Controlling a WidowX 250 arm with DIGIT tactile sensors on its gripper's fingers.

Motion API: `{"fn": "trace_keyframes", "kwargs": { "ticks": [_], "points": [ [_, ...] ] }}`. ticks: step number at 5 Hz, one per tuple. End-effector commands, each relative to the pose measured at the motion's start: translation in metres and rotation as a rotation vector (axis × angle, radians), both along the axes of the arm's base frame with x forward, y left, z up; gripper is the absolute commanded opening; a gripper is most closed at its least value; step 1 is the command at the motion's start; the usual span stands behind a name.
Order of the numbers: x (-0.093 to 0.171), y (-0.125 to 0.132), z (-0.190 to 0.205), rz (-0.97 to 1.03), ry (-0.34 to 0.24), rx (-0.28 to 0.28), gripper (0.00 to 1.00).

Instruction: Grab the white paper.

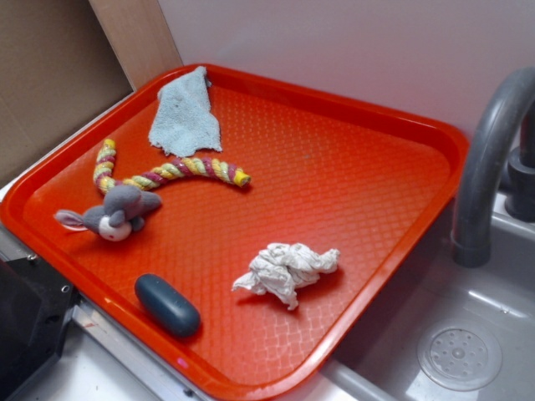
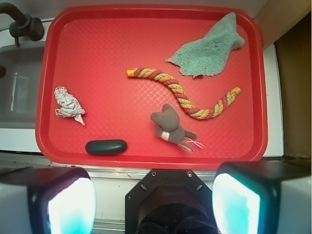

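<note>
The white paper [image 1: 287, 270] is a crumpled wad lying on the red tray [image 1: 359, 180], near its front right side. In the wrist view the white paper [image 2: 68, 105] lies at the tray's [image 2: 102, 48] left side. My gripper [image 2: 153, 202] is open and empty, high above and behind the tray's near edge, its two fingers [image 2: 63, 202] wide apart. The gripper is out of the exterior view.
On the tray lie a pale blue-grey cloth [image 1: 184, 113], a twisted rope toy [image 1: 171, 171], a grey plush mouse [image 1: 117, 213] and a dark oval object [image 1: 167, 305]. A grey sink [image 1: 460, 334] with a tap [image 1: 489, 159] lies right of the tray.
</note>
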State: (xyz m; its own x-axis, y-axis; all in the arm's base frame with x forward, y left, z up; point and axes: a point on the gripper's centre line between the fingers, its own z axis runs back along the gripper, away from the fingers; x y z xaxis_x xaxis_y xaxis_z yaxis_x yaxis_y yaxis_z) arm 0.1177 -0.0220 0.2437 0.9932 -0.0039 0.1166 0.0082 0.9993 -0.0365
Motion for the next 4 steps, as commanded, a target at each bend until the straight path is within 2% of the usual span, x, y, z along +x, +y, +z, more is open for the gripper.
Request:
{"fn": "trace_keyframes", "kwargs": {
  "ticks": [1, 2, 3, 4],
  "points": [
    [0.000, 0.000, 0.000, 0.000, 0.000, 0.000, 1.00],
    [0.033, -0.047, 0.000, -0.249, -0.135, -0.010, 1.00],
    [0.051, -0.078, -0.003, -0.500, -0.210, 0.005, 1.00],
    [0.065, -0.114, -0.018, -0.749, -0.282, -0.008, 1.00]
  ]
}}
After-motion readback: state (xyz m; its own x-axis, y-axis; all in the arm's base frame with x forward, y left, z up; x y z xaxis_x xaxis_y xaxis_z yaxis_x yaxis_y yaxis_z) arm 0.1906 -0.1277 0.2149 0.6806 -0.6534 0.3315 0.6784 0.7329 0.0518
